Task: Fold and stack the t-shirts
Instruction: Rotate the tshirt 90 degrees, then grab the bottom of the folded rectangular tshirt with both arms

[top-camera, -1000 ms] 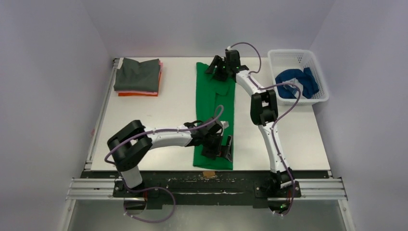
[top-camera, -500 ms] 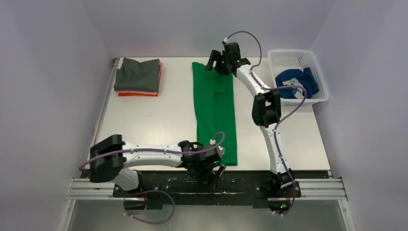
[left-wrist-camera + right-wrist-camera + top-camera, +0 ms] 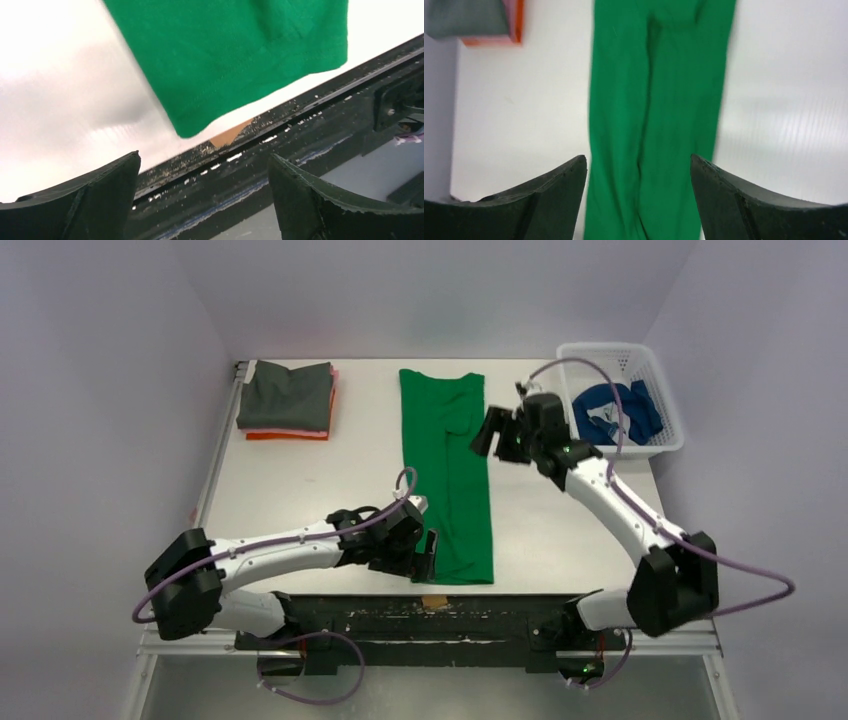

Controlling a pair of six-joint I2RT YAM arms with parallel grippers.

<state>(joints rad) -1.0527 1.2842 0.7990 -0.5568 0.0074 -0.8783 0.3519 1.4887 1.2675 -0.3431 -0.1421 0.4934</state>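
Green t-shirt (image 3: 445, 475) lies in a long strip; both grippers released.
It runs from the far edge of the bench (image 3: 300, 490) to its near edge. Left gripper (image 3: 426, 552) gapes empty beside the near hem; right gripper (image 3: 500, 435) hangs open at the strip's right side.

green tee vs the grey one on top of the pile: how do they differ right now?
Fold: the green t-shirt is a long narrow strip, folded lengthwise only; the grey t-shirt is a compact rectangle.
Place: green runs down the middle, spanning nearly the table's depth; grey sits in the far left corner.
Support: green lies straight on the table; grey tops a stack, with an orange t-shirt showing beneath.
Shared: both lie flat and are plain-coloured.
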